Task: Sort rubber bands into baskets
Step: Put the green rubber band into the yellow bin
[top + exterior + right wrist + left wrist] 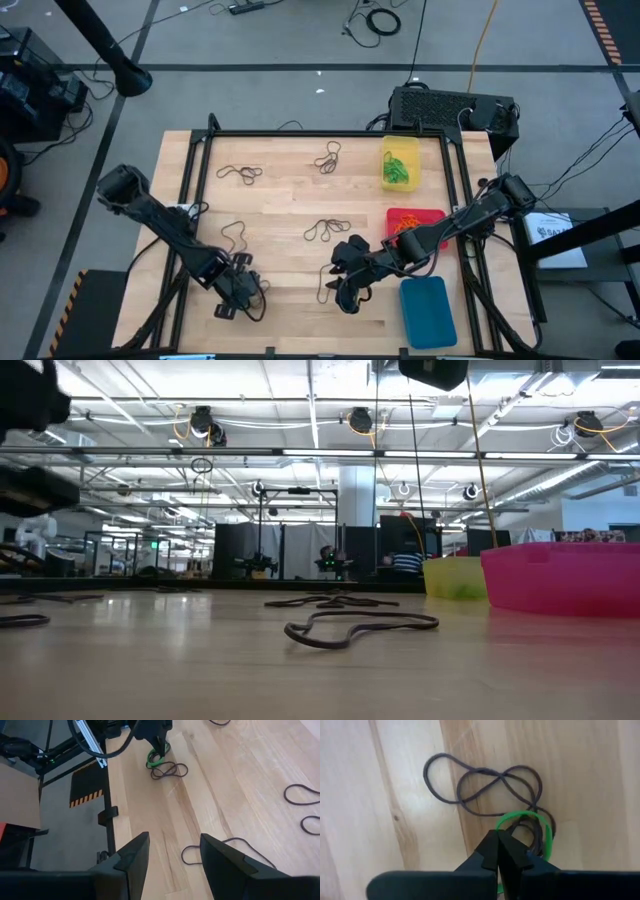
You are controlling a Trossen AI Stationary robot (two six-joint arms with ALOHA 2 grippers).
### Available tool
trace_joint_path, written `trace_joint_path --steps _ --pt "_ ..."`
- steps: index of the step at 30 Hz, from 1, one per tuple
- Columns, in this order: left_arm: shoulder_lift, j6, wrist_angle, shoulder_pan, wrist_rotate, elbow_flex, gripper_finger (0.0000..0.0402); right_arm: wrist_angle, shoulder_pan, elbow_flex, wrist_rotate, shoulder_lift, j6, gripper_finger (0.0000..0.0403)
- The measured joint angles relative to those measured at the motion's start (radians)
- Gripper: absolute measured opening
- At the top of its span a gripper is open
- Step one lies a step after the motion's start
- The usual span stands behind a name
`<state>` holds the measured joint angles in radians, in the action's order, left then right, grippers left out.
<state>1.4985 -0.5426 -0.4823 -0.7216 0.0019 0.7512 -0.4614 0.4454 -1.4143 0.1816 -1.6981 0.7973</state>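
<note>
A: From above, what shows?

B: The left gripper (232,297) sits at the lower left of the table (290,205); the right gripper (347,290) is low centre. Down the right side run the yellow basket (400,162), the red basket (413,226) and the blue basket (428,312). Dark rubber bands (327,230) lie scattered mid-table.

A: The low view?

B: A dark band (355,627) lies centre; yellow and red baskets stand at right.

A: Left wrist?

B: Fingers (492,852) pinched together at a green rubber band (546,832) tangled with dark loops, lower centre; whether it is held, I cannot tell.

A: Right wrist?

B: Its fingers (131,856) stand wide apart, empty, over a dark band on the wood.
</note>
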Motion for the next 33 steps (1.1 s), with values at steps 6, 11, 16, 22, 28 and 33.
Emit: trace_joint_path --steps 6,11,16,22,28,33 --pt "-0.05 0.01 -0.005 0.032 -0.038 0.065 0.0002 -0.022 0.0 0.0 -0.035 0.003 0.003 0.0169" --pt "-0.093 0.029 -0.003 0.108 -0.038 0.148 0.0001 -0.084 0.002 0.0 0.004 0.027 0.003 0.0169" --pt "-0.101 0.071 -0.002 0.223 -0.03 0.274 0.0001 -0.171 0.008 0.0 0.136 0.08 -0.004 0.0169" --pt "-0.097 0.187 0.072 0.405 -0.185 0.389 0.0001 -0.366 0.016 -0.001 0.287 0.165 0.008 0.0169" --pt "-0.018 0.237 0.293 0.652 -0.137 0.457 0.0 -0.623 -0.005 -0.001 0.318 0.234 0.112 0.0169" --pt "0.18 0.241 0.412 0.825 0.002 0.592 0.0 -0.869 -0.037 0.0 0.387 0.309 0.092 0.0169"
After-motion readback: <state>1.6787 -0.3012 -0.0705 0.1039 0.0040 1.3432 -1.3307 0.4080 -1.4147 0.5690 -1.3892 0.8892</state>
